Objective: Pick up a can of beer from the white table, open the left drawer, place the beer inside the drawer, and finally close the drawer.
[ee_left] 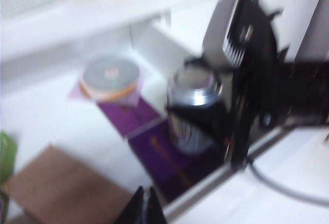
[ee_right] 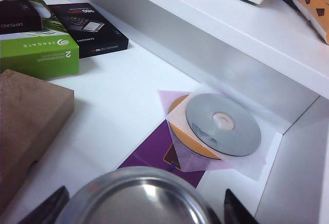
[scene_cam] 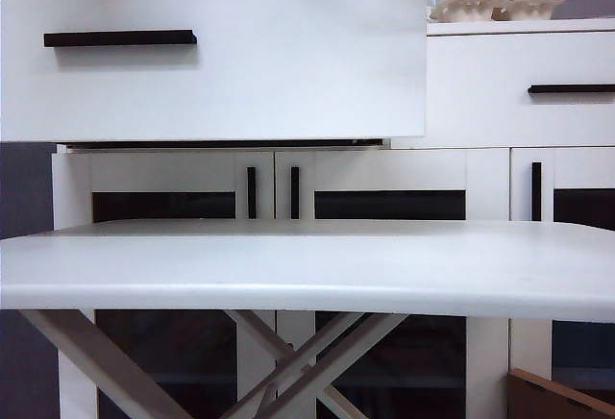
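The can of beer [ee_right: 139,196] stands silver and upright between my right gripper's [ee_right: 141,211] black fingers [ee_right: 49,206], which are shut on it. It sits low over a purple sheet [ee_left: 154,152] inside the open left drawer [scene_cam: 240,63], whose black bar handle [scene_cam: 120,38] shows in the exterior view. The blurred left wrist view also shows the can [ee_left: 193,108] in that black gripper. My left gripper [ee_left: 146,206] hangs over the drawer's front edge [ee_left: 216,180], shut and empty. The white table [scene_cam: 307,265] fills the foreground. Neither arm shows in the exterior view.
In the drawer lie a disc in a sleeve [ee_right: 222,124], a green box [ee_right: 38,54], black boxes [ee_right: 90,26] and a brown box [ee_right: 25,116]. A narrower drawer [scene_cam: 538,87] is at right, and cups [scene_cam: 480,6] stand on the cabinet top.
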`<state>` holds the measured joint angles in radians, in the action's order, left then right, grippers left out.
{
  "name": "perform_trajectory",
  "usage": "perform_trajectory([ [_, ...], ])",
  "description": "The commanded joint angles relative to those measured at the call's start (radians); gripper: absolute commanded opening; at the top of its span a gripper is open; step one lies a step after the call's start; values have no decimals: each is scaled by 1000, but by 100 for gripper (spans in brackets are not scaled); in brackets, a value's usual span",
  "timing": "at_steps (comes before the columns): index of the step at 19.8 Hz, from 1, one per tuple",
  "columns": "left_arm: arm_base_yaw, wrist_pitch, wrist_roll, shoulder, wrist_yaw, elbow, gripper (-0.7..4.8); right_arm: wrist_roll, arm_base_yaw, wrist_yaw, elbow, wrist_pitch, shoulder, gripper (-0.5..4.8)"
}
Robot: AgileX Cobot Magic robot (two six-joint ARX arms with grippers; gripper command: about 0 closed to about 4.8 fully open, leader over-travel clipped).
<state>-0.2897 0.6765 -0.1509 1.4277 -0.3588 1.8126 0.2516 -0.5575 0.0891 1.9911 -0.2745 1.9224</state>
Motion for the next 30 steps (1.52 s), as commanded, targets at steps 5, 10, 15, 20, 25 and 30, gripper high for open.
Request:
perform_trajectory([
  [5, -1, 22, -43, -5, -21, 7, -5, 7, -1, -3, 8, 46, -5, 251],
  [10, -1, 17, -44, -6, -21, 8, -5, 7, -1, -6, 10, 45, -10, 472],
  [15, -1, 17, -43, -6, -22, 8, -5, 7, -1, 14, 10, 47, -54, 479],
  [20, -1, 16, -43, -6, -23, 8, -5, 8, -1, 33, 10, 45, -123, 64],
  [25, -1, 16, -39, -6, -23, 8, -5, -13, 12, 225, 8, -36, -129, -1],
  [30, -1, 12, -32, -8, -28, 8, -5, -99, 23, 167, 8, -154, -93, -1],
])
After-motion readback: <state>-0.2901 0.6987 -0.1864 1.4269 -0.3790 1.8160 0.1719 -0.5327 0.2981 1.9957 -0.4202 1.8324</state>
